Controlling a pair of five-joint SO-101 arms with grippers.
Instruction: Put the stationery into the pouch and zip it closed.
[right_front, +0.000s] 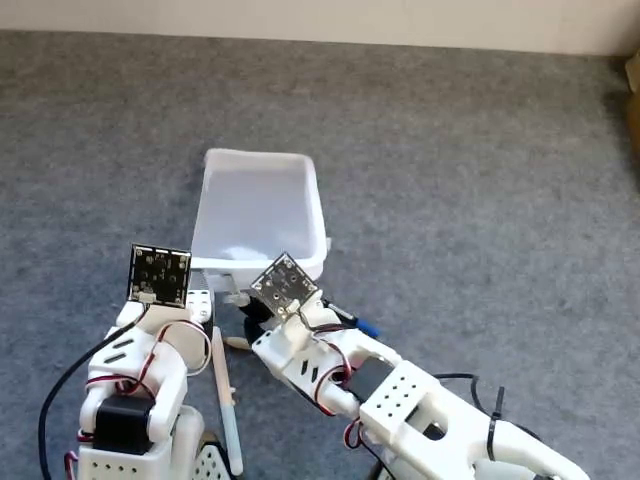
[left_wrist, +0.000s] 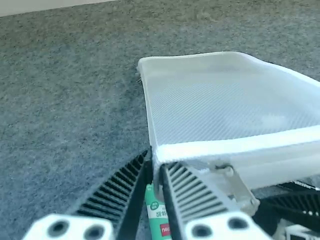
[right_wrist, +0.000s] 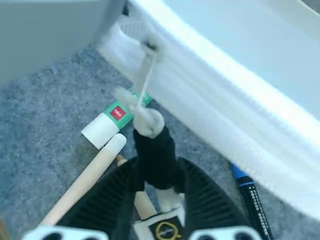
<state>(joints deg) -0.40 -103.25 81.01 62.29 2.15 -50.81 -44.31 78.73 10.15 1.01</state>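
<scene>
The white mesh pouch (right_front: 255, 205) lies on the grey carpet, its zipper edge (right_wrist: 225, 115) toward the arms. My left gripper (left_wrist: 156, 180) is shut on the pouch's near corner (left_wrist: 154, 156). My right gripper (right_wrist: 157, 170) is closing on the black tab of the zipper pull (right_wrist: 154, 150), whose white cord runs up to the slider (right_wrist: 149, 45). Outside the pouch, under the grippers, lie a green-labelled white stick (right_wrist: 111, 122), a cream pen (right_front: 226, 400) and a blue marker (right_front: 358, 323).
Grey carpet (right_front: 480, 180) stretches on all sides of the pouch, with a pale wall strip (right_front: 400, 20) along the far edge. Both arm bases crowd the near side.
</scene>
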